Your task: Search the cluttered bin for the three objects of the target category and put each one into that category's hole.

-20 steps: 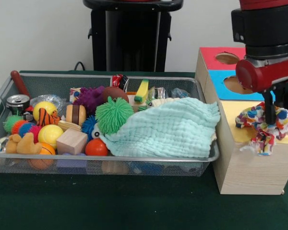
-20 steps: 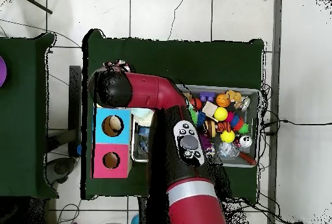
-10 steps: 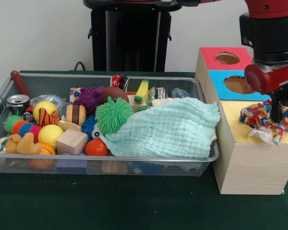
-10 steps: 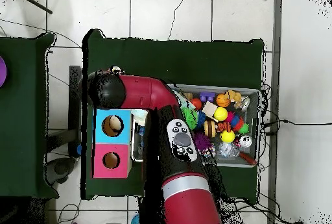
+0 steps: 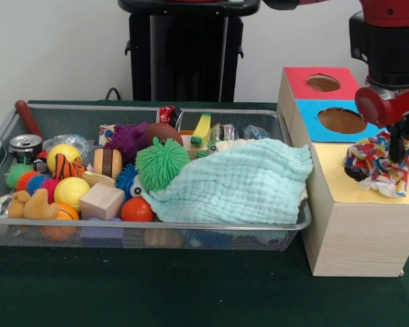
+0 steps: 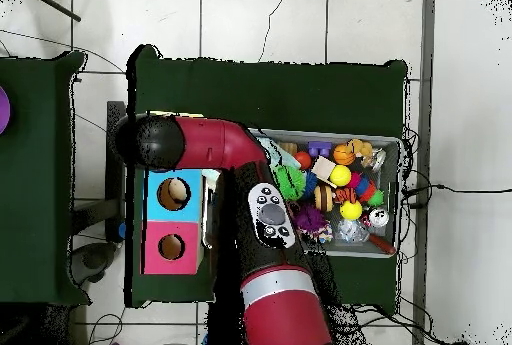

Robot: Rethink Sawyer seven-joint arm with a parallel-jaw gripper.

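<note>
A red and black robot arm reaches down over a wooden sorting box [image 5: 354,225] that stands just beside a wire mesh bin [image 5: 150,235] full of toys. The gripper [image 5: 396,151] is pinching a bunched, brightly patterned cloth [image 5: 382,165], its jaws pressed onto the fabric, which rests on or just above the box's yellow panel [image 5: 341,180]. That panel's hole is only partly visible; the rest is hidden under the cloth, which would explain why the cloth is held there. The blue hole [image 5: 341,120] and the red hole [image 5: 322,83] lie farther back, both open. In the bin, a large mint green cloth [image 5: 238,184] drapes over the clutter on the box side, beside a spiky green ball [image 5: 161,162] and a wooden cube [image 5: 101,201]. From overhead, the arm hides the gripper.
</note>
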